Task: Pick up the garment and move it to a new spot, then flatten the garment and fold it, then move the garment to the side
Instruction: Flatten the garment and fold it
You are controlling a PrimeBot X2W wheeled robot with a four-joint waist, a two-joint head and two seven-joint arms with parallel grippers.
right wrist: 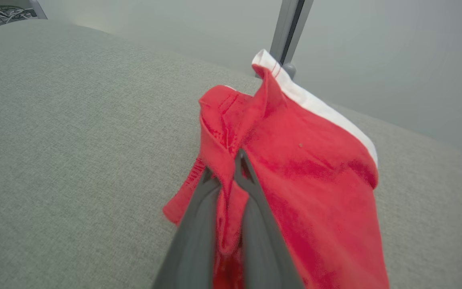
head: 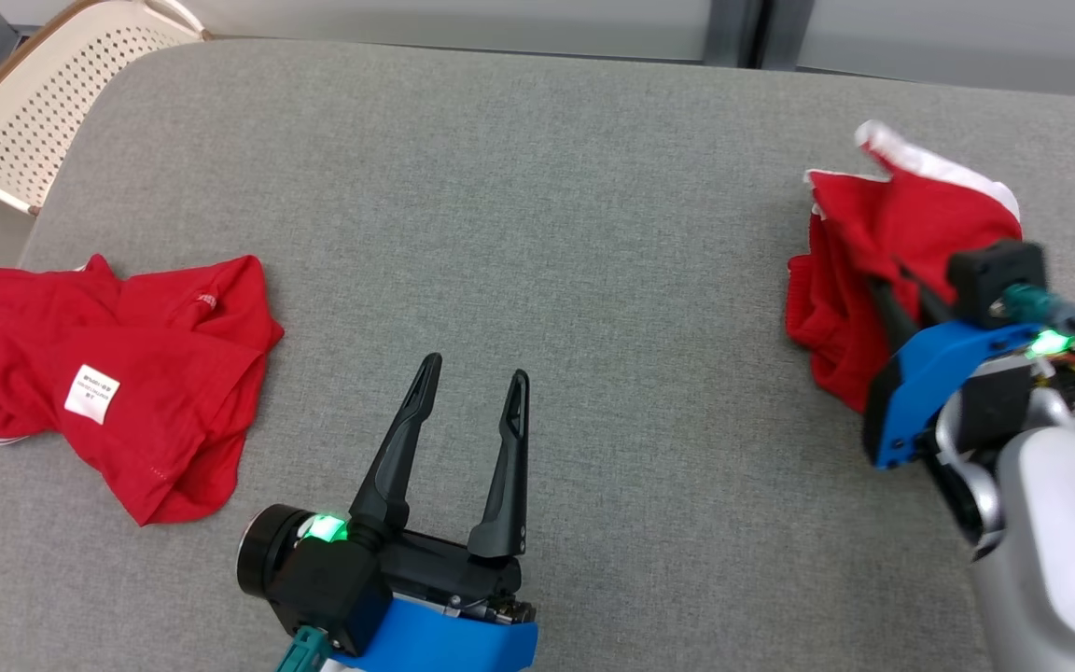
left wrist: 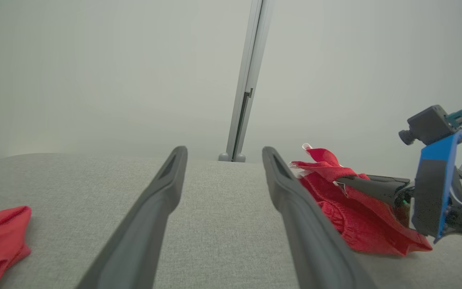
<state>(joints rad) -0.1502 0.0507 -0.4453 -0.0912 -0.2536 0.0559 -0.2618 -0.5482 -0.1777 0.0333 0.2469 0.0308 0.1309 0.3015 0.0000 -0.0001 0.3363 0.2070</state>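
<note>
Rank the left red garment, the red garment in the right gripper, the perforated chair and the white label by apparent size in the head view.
1. Left red garment
2. Held red garment and chair: about alike, both partly hidden, so unranked
3. White label

Dark claw fingers point(head: 397, 457), blue wrist brackets point(head: 929, 373)
</note>
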